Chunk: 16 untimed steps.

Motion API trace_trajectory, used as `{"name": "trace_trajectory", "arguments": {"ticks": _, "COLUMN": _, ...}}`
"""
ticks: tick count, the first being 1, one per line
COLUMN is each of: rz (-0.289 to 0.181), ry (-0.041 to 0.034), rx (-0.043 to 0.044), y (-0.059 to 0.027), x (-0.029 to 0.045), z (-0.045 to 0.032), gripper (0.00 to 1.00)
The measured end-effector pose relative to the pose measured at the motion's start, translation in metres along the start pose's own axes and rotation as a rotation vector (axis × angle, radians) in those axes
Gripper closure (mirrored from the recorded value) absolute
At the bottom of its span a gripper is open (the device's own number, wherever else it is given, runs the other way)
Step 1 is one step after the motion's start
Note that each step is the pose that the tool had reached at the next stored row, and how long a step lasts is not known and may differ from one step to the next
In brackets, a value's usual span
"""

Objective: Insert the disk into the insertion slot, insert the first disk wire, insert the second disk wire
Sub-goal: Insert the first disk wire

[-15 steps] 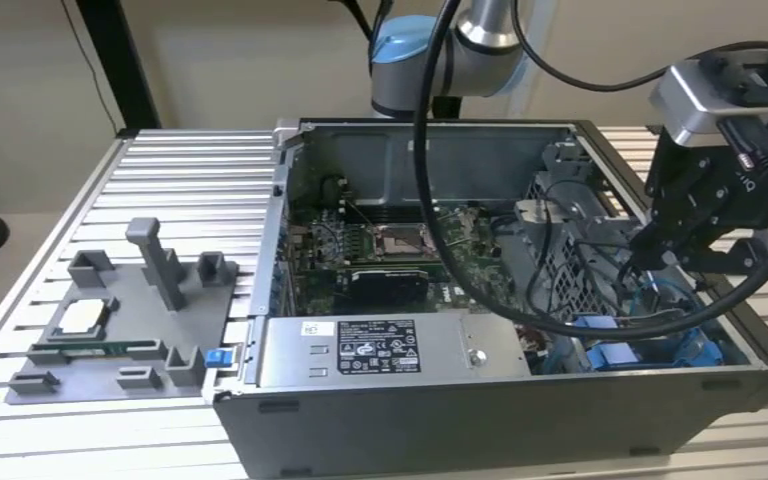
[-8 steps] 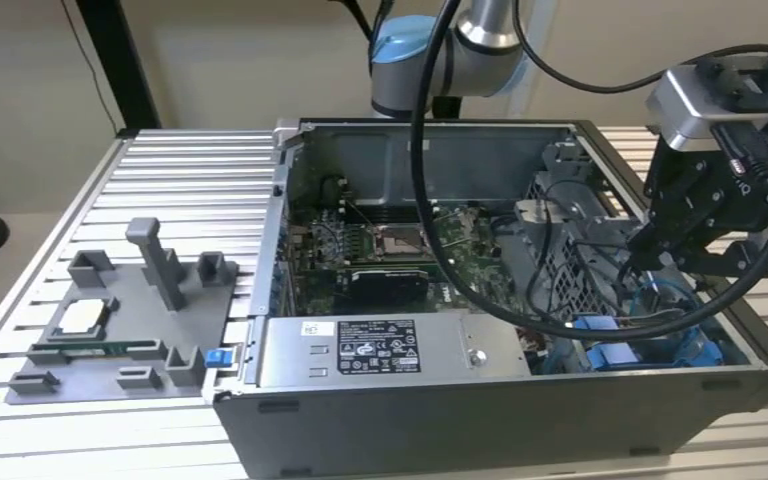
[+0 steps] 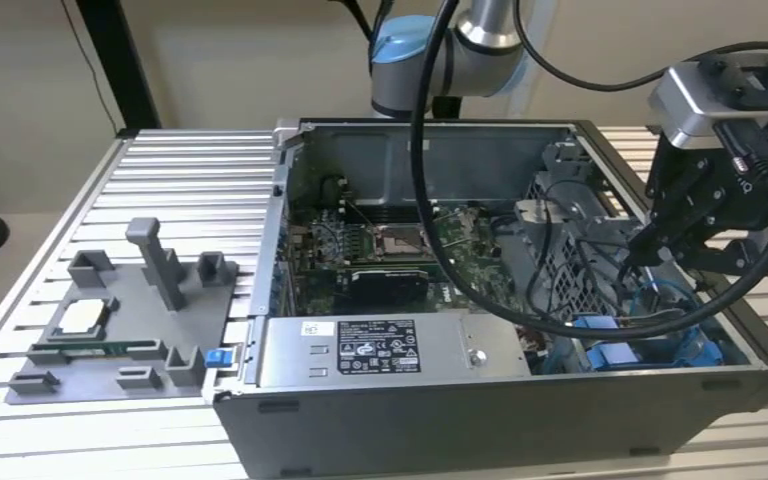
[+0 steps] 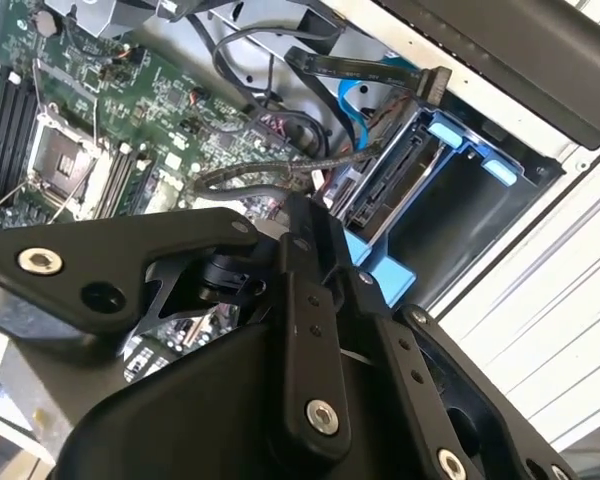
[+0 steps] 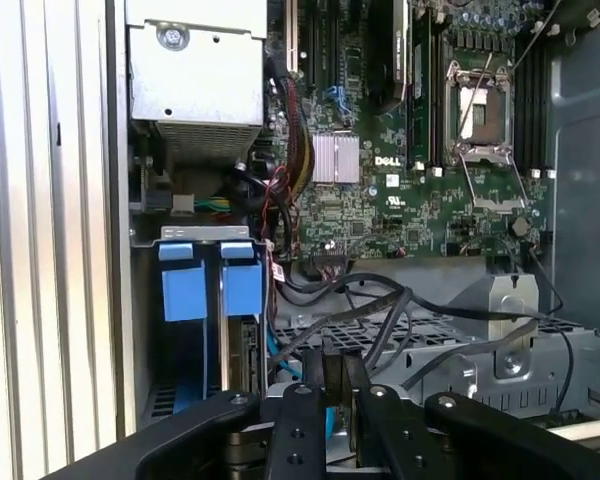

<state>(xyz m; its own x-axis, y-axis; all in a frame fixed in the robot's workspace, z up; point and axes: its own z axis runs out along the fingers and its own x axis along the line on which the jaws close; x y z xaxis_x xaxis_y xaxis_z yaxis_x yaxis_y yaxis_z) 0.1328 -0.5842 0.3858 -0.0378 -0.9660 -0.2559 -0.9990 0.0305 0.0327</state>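
The disk (image 4: 395,185) sits in the insertion slot (image 4: 450,225), held by its blue carrier (image 4: 380,272), with its connector edge facing the open case. In the first wrist view the disk's edge (image 5: 248,352) shows below two blue carrier tabs (image 5: 242,285). In the exterior view the gripper (image 3: 662,243) hangs inside the case at that view's right, above the blue rails (image 3: 611,352). Its black fingers (image 5: 305,420) stand close together on the end of a black wire (image 5: 370,320). That wire (image 4: 270,180) loops over the board just beside the disk's connector edge.
The motherboard (image 3: 384,240) lies in the open case, and a grey power-supply box (image 3: 371,350) sits along the near wall. Loose black and blue cables (image 4: 360,65) cross above the drive cage. A grey fixture tray with posts (image 3: 131,320) stands on the slatted table at the exterior view's left.
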Motion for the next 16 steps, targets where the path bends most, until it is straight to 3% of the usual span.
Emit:
{"name": "trace_trajectory", "arguments": {"ticks": 6, "rz": -0.003, "ry": -0.0005, "rx": -0.0017, "y": -0.0002, "x": 0.0056, "z": 0.0, "gripper": 1.0}}
{"name": "trace_trajectory", "arguments": {"ticks": 11, "rz": -0.016, "ry": -0.0004, "rx": -0.004, "y": -0.0007, "x": 0.0124, "z": 0.0047, "gripper": 1.0}}
{"name": "trace_trajectory", "arguments": {"ticks": 16, "rz": -0.029, "ry": 0.0009, "rx": 0.0055, "y": -0.0012, "x": 0.0142, "z": 0.0082, "gripper": 1.0}}
